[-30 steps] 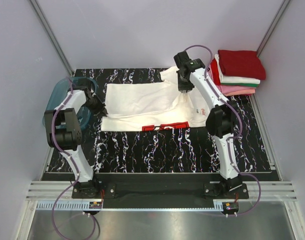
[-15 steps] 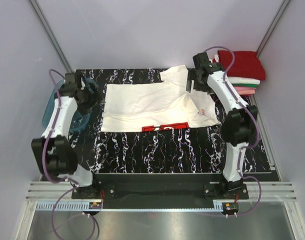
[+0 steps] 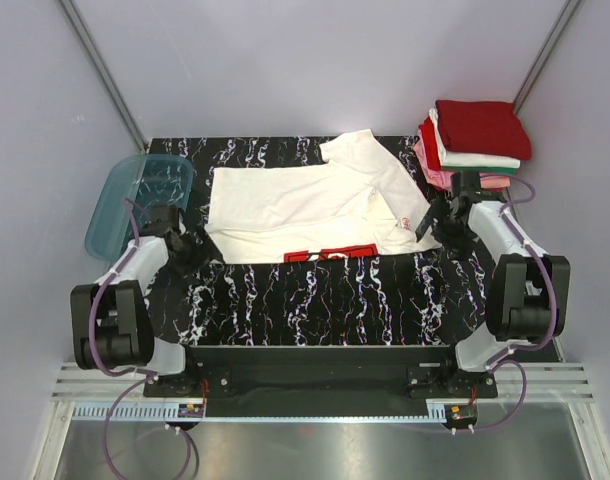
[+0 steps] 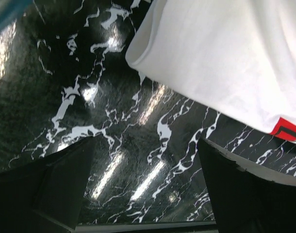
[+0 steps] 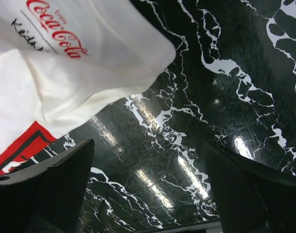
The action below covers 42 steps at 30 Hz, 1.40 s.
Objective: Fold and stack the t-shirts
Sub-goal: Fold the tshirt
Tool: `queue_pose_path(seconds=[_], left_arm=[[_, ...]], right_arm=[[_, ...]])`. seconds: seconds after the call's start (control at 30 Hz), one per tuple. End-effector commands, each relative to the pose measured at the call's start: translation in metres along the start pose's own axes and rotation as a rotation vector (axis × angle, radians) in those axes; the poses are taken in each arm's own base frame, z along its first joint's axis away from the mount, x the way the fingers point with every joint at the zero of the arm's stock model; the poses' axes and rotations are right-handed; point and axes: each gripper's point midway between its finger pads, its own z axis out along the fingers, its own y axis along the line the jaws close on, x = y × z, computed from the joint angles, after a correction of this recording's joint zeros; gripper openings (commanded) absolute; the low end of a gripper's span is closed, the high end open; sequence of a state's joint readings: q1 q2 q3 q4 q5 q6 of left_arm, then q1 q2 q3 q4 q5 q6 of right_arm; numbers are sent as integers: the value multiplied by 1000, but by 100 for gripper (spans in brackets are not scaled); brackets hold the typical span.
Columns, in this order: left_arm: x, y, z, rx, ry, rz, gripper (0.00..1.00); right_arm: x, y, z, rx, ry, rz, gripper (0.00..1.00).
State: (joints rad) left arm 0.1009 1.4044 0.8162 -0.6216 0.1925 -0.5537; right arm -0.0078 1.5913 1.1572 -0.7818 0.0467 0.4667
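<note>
A white t-shirt (image 3: pixel 305 200) lies partly folded across the back of the black marble table (image 3: pixel 315 300), its red-and-white print (image 3: pixel 330 254) along the near edge. A small red logo (image 5: pixel 58 30) sits on its right part. A stack of folded t-shirts (image 3: pixel 475 145), dark red on top, stands at the back right. My left gripper (image 3: pixel 183 246) hangs open just off the shirt's left near corner (image 4: pixel 138 56). To the right of the shirt's right corner (image 5: pixel 153 63), my right gripper (image 3: pixel 427 226) is open too. Only bare table shows between each pair of fingers (image 4: pixel 51 187) (image 5: pixel 257 189).
A translucent teal plastic tub (image 3: pixel 140 195) stands at the left edge, behind the left gripper; its corner (image 4: pixel 7 12) shows in the left wrist view. Grey walls close in both sides and the back. A metal rail (image 3: pixel 315 385) runs along the near edge.
Both grippers opened and let go of the white shirt. Both arms drew back from over the shirt, the left to its near left corner, the right to its right side.
</note>
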Motion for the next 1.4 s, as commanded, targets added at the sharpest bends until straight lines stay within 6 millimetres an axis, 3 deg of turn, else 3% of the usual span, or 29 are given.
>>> queue_pose_path(seconds=[0.0,0.2,0.6,0.9,1.03,1.17,1.27,1.3,1.37], left_arm=[[-22,-14,11,55,-66,-3,93],[-32,-11,17,23,-98,-34,93],[-33,0,30,-20,-116,-75,91],[-33,0,42,-23,-111,-96,85],[-30,-2,45,-25,-111,-90,84],[-28,-6,48,-27,-113,-81,81],[-32,-10,52,-35,-123,-74,73],[-35,-9,54,-50,-130,-73,71],[-36,-11,57,-52,-133,-65,53]], right_arm=[[-20,17,4,-145,-25,73,100],[-32,29,19,-195,-5,91,100],[-54,4,39,-210,11,254,100],[-38,9,55,-238,89,280,87],[-32,10,58,-252,100,277,73],[-29,10,60,-258,109,273,42],[-28,9,59,-254,115,271,29],[-29,9,59,-252,112,268,19],[-27,8,58,-248,117,263,11]])
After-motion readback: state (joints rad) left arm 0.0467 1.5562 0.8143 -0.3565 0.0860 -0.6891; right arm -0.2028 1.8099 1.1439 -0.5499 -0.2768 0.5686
